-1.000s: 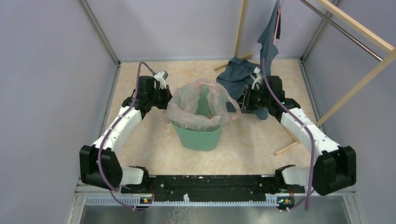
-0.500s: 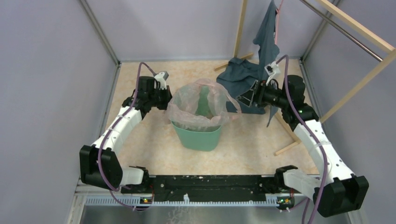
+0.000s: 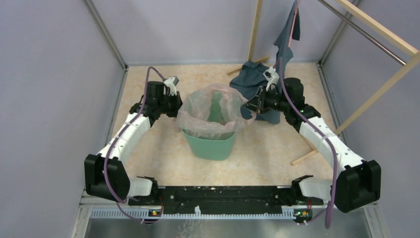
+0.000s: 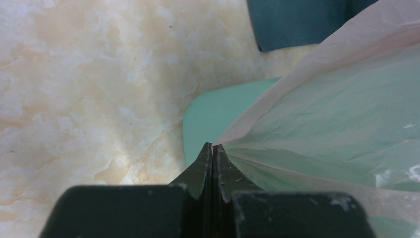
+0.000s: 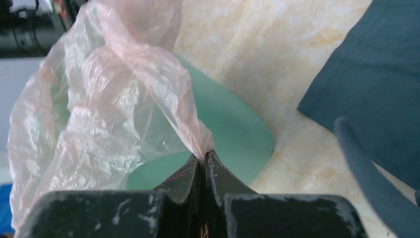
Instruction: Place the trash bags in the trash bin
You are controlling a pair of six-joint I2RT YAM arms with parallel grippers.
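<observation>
front: open table [image 3: 163, 153] | centre: trash bin [image 3: 210, 144] blocks | back-right: garment [image 3: 250, 77]; wooden rack [image 3: 254, 30] crowd

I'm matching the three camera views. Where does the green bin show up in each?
Top external: the green bin stands at the centre, with the pink bag draped over its mouth.
Left wrist: a bare corner of the bin sits mid-picture, left of the bag.
Right wrist: the bin is in the lower middle, behind the bag.
Shared landmark: the pink bag, in all three.

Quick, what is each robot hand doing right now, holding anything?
Left gripper: shut on the trash bag, at its rim.
Right gripper: shut on the same bag's opposite side.
</observation>
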